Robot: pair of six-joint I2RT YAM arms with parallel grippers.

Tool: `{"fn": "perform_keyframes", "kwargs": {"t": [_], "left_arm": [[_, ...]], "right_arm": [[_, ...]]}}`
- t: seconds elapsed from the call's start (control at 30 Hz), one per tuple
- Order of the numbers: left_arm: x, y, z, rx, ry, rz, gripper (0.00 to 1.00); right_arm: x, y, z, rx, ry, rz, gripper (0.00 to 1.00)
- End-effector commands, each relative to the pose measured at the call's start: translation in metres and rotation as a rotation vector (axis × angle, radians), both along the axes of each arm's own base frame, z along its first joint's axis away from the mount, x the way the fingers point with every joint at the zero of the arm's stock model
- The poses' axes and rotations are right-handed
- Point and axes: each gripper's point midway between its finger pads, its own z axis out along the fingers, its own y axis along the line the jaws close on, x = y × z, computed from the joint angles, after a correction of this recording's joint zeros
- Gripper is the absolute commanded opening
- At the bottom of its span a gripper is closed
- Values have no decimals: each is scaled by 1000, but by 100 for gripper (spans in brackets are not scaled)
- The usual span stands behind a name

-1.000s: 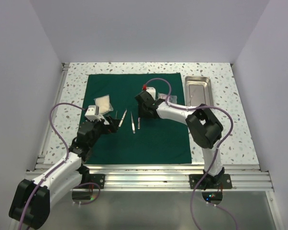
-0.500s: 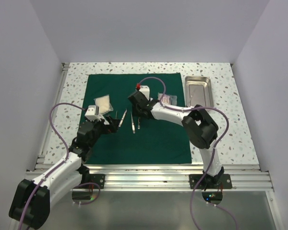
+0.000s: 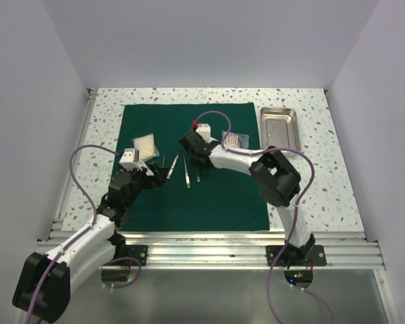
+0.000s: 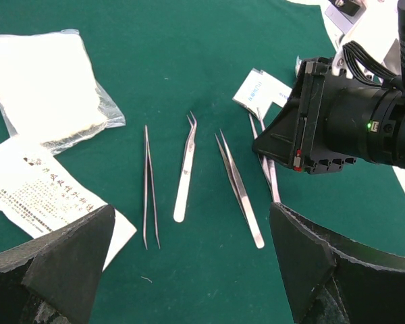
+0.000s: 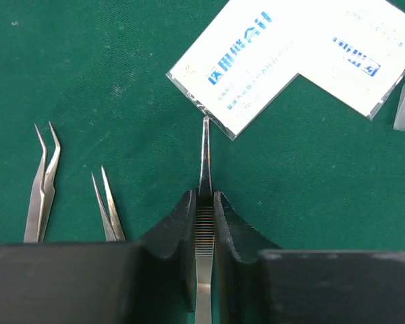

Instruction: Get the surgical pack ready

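**Top camera:** The surgical pack [image 3: 223, 196], a dark green sheet, lies spread flat on a white speckled table [image 3: 310, 196] boxed in by plain pale walls [image 3: 209, 40]. A shiny steel tray [image 3: 278, 128] sits on the bare tabletop just off the pack's right edge, toward its far corner. An aluminium rail [image 3: 209, 246] runs along the pack's near edge. The left gripper [image 3: 155, 177] hovers over the pack's left half, near a bag of white gauze [image 3: 145, 144]. The right gripper [image 3: 197, 160] reaches down at the pack's middle. Purple cables [image 3: 81, 156] loop off both arms.

**Left wrist camera:** The left gripper's fingers [image 4: 54, 263] stand spread wide above the pack, holding nothing. Ahead of them on the green cloth lie thin tweezers [image 4: 148, 189], curved tweezers [image 4: 185, 175] and pointed tweezers [image 4: 239, 185], side by side and apart. A printed leaflet [image 4: 47, 192] lies beside the gauze bag on the pack's left part. The right gripper's black body hides the cloth just right of the instruments.

**Right wrist camera:** The right gripper's fingers [image 5: 172, 229] pinch the ribbed grip of straight forceps [image 5: 204, 219]. The forceps' tip reaches the edge of a white packet with blue print [image 5: 256, 61] lying on the pack, though whether the two touch cannot be told. The curved and pointed tweezers rest on the cloth to the left.
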Motion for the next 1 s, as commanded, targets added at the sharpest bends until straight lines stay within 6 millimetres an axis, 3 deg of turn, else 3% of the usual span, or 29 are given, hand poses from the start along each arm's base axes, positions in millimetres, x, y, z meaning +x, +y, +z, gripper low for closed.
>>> {"fn": "perform_keyframes", "kwargs": {"t": [0.0,0.17,0.27,0.37,0.4,0.47,0.5,0.57,0.6,0.67,0.7,0.77,0.87,0.97], "left_arm": [[5,-4,18,-21,-37,-5,100],[5,-5,18,-20,-38,-7,100],[5,-4,17,-19,-36,-4,100],[5,-5,17,-20,-36,-7,100],[5,-5,17,-19,-33,-8,100],[5,-6,17,-20,-33,-14,100],[5,-6,17,-21,-34,-14,100],[5,-5,17,-21,-34,-12,100],[5,-6,16,-21,-31,-12,100],[5,-6,17,-22,-32,-14,100],[5,-7,17,-22,-31,-17,100],[5,-6,17,-22,-32,-14,100],[6,-5,16,-17,-31,-10,100],[6,-5,15,-15,-28,-8,100]], "right_arm": [[4,5,10,21,-15,-11,8],[11,0,43,46,-68,15,4],[21,-21,72,54,-109,11,4],[37,-61,96,54,-125,9,4],[48,-87,102,32,-129,-4,4],[55,-119,115,8,-142,-26,3],[64,-148,118,-29,-145,-41,3],[70,-176,128,-51,-153,-58,3],[77,-205,130,-73,-151,-98,3],[83,-225,132,-47,-141,-117,2],[89,-246,132,-33,-138,-150,2],[95,-250,131,28,-138,-130,2],[103,-275,125,10,-129,-174,3],[113,-293,107,15,-87,-194,3]]}}
